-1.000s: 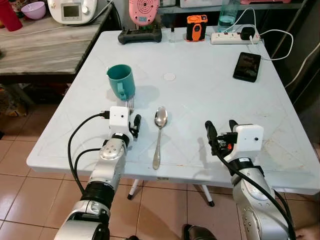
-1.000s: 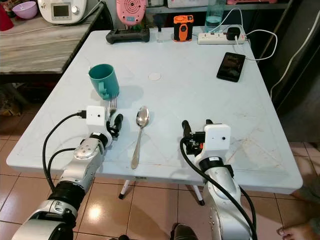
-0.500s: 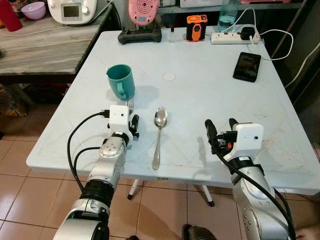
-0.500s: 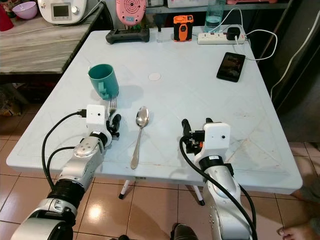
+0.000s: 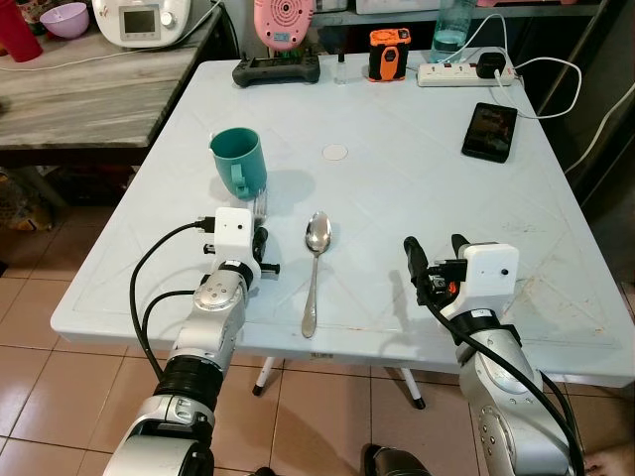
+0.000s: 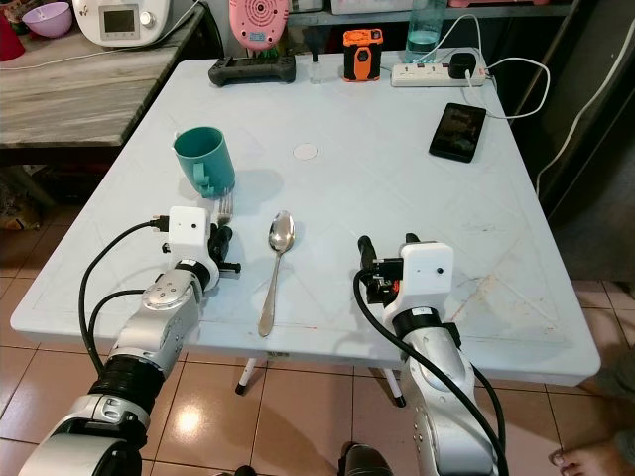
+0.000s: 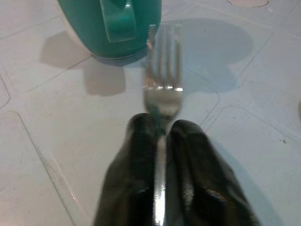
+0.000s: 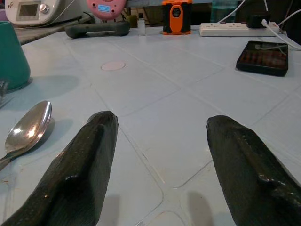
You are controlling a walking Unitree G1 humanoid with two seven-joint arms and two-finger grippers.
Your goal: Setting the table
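My left gripper [image 7: 162, 141] is clenched on the silver metal fork [image 7: 163, 87]: the two black fingers [image 7: 131, 179] press against either side of its handle, and the tines stick out ahead of the fingertips. The tines point toward the teal plastic mug [image 5: 239, 162], whose handle faces the fork, and they reach just short of the mug's base. From the head views, my left gripper sits low over the pale blue plastic table [image 5: 397, 188], near its front edge on the left, just in front of the mug. I cannot tell whether the fork rests on the tabletop or is held a little above it.

The silver metal spoon [image 5: 314, 270] lies flat on the table just to the right of my left gripper, apart from it, bowl toward the far side and handle toward the front edge, roughly parallel to the fork.

My right gripper [image 5: 435, 260] hovers low over the table's front right part, its fingers [image 8: 84, 165] spread wide with nothing between them. The spoon lies well to its left, between my two grippers.

A black smartphone [image 5: 490, 130] lies on the far right of the table, with a white power strip [image 5: 456, 73] along the far edge.
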